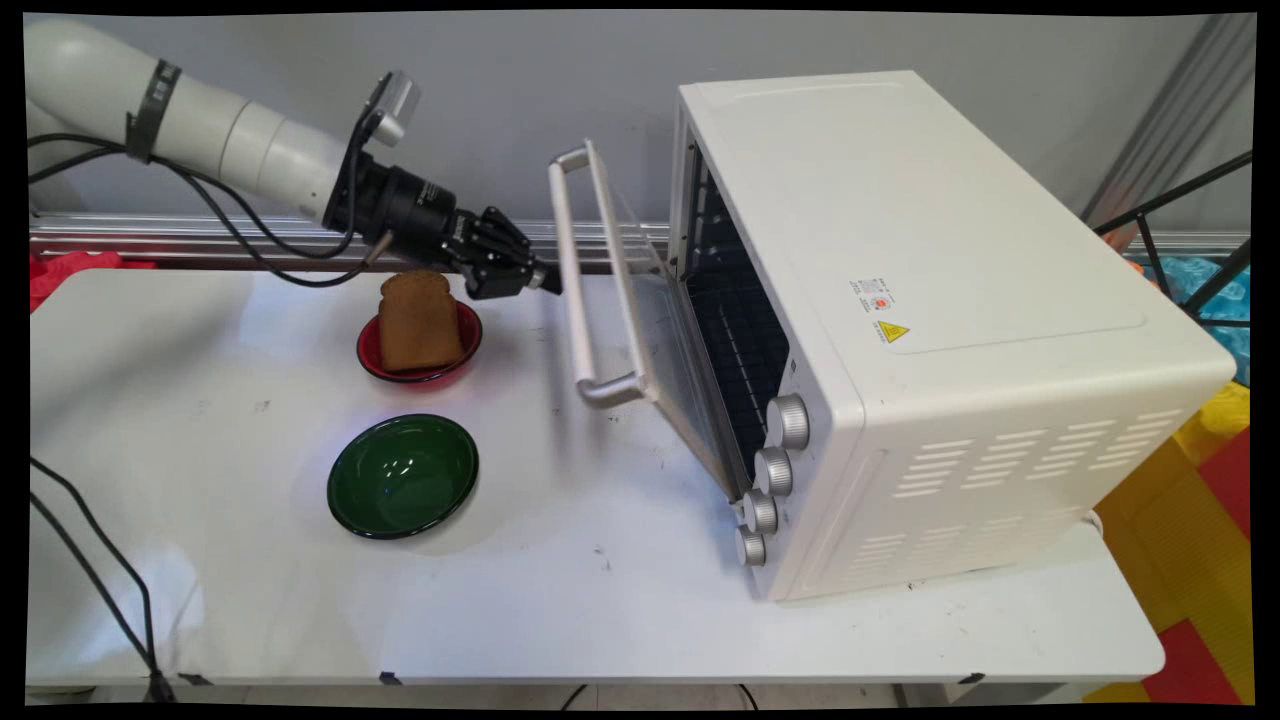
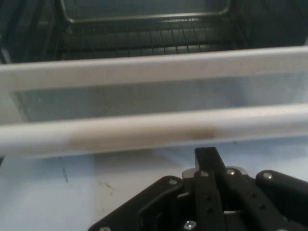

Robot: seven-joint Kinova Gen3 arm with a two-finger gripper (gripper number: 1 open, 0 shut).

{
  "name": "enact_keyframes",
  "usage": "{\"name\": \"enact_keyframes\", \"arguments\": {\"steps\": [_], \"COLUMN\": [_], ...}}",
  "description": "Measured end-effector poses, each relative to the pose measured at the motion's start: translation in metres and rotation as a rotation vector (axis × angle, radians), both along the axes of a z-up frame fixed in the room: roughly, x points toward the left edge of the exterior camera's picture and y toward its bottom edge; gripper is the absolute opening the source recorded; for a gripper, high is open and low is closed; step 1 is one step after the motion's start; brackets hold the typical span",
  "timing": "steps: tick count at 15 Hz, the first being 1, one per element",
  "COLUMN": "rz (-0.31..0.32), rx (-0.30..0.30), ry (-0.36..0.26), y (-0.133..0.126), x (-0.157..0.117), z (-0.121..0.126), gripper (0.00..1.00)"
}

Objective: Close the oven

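- End effector (image 1: pixel 540 278) at centre-left of main view, pointed sideways at the oven door handle (image 1: pixel 580 270); fingers pressed together, pinching nothing, tip just beside or touching the bar, can't tell which.
- In the hand view, the joined fingers (image 2: pixel 208 159) rise to just under the handle bar (image 2: pixel 154 130), which runs across the frame.
- Oven door (image 1: pixel 650 300) stands partly open, tilted out from the top, hinge low; wire rack (image 2: pixel 144 43) seen through the gap.
- Toaster oven (image 1: pixel 950 300) fills right half, sits angled on the desk (image 1: pixel 600 600), knobs (image 1: pixel 770 470) toward bottom centre.
- Toast slice (image 1: pixel 418 320) stands propped in red bowl (image 1: pixel 370 360), just below-left of the end effector, clear of door swing.
- Green bowl (image 1: pixel 403 475) empty, lower, near red bowl, apart from it.
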State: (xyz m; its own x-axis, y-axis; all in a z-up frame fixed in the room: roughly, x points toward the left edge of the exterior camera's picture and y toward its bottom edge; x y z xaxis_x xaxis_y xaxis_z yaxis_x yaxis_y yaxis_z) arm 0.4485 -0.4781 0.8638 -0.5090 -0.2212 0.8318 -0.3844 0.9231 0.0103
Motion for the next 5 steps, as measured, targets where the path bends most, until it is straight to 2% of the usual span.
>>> {"name": "enact_keyframes", "arguments": {"steps": [5], "rz": [0.002], "rx": [-0.014], "ry": [0.017], "y": [-0.0042], "x": [-0.0091], "z": [0.0105], "gripper": [0.0]}}
